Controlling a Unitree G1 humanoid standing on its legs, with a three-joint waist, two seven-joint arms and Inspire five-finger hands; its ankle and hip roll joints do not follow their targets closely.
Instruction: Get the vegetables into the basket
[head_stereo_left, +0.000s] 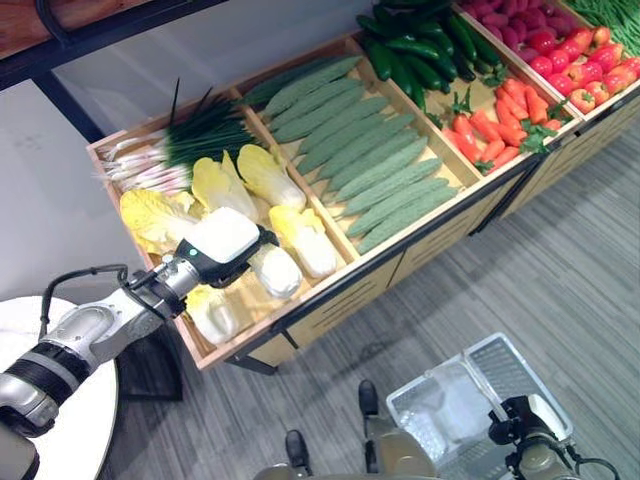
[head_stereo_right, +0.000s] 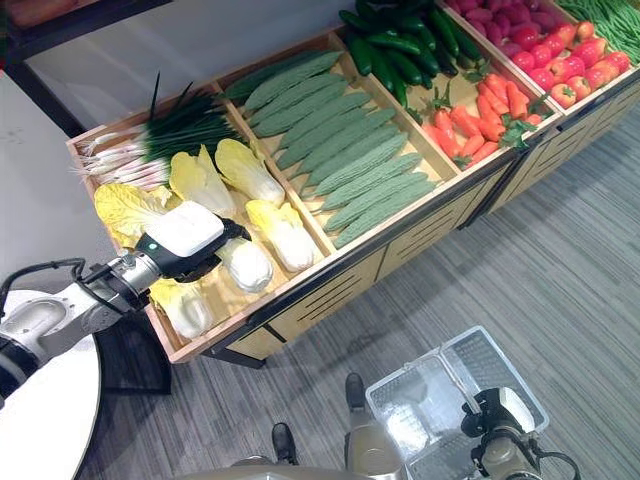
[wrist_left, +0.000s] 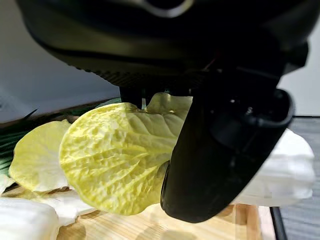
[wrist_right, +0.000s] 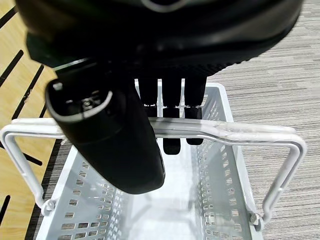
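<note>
- Left arm (head_stereo_left: 85, 335): silver-grey, smooth rounded segments, with a black ribbed band near the elbow end.
- Left wrist: dark collar with a small green light.
- Left hand (head_stereo_left: 225, 243): dark body, flat white cover across its back.
- Left wrist view: glossy black thumb (wrist_left: 220, 150), broad with a rounded tip; finely textured black housing above.
- Right hand (wrist_right: 165, 107): matte black; thick rounded thumb (wrist_right: 112, 135), recessed grey insert at its base; slim squared fingers (wrist_right: 172, 120) side by side.

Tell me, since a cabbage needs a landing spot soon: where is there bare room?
The basket, hung from the right hand by its handle, is bare inside. The cabbage bin shows wood only along its front edge; the left hand crowds the cabbages.
</note>
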